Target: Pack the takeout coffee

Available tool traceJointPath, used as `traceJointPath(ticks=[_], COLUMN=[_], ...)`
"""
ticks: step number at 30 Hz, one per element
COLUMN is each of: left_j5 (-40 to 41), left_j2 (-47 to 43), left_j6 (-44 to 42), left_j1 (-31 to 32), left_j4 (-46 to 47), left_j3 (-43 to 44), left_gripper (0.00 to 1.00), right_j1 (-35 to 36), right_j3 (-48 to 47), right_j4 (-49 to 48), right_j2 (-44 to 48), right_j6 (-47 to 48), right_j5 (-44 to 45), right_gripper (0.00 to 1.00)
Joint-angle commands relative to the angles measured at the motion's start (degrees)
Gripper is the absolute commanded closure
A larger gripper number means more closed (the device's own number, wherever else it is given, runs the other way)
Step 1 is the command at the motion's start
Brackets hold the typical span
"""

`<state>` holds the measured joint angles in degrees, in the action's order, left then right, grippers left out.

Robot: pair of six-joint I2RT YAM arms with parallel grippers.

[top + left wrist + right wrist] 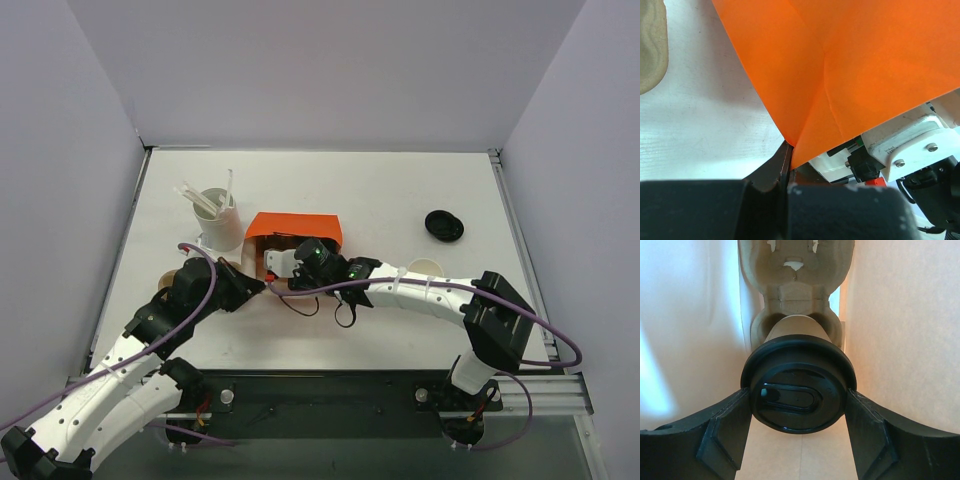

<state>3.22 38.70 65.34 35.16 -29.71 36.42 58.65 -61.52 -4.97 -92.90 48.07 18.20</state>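
Right claw (pixel 796 396) part-spread, clamping takeout coffee (pixel 797 372); left claw (pixel 787 162) pinching orange bag (pixel 865 60) edge.

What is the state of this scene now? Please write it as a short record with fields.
left gripper: shut on an edge of the orange paper bag
right gripper: closed on the small tan paper cup with black plastic lid, gripped at both sides of the lid
cup position: inside the bag, against a moulded pulp cup carrier
elsewhere: white cup of stirrers; loose black lid
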Motion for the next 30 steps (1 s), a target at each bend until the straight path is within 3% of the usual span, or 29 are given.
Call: traceJointPath(ticks=[1, 30], left_j5=[-3.22, -3.22], left_j2=[-1.08, -0.47], left_j6=[1.63, 1.10], left_j1=[0.35, 0.35], left_j4=[2.91, 4.40], left_j3=[0.93, 1.72], left_gripper=[1.00, 1.00], right_j1=[0.14, 1.82], right_j3=[-0.36, -0.62], right_j4=[-0.13, 4.53], right_j2=[0.35, 1.15], right_j6=[0.44, -3.16], right_j5=[4.65, 6.76], right_gripper=[0.69, 0.68])
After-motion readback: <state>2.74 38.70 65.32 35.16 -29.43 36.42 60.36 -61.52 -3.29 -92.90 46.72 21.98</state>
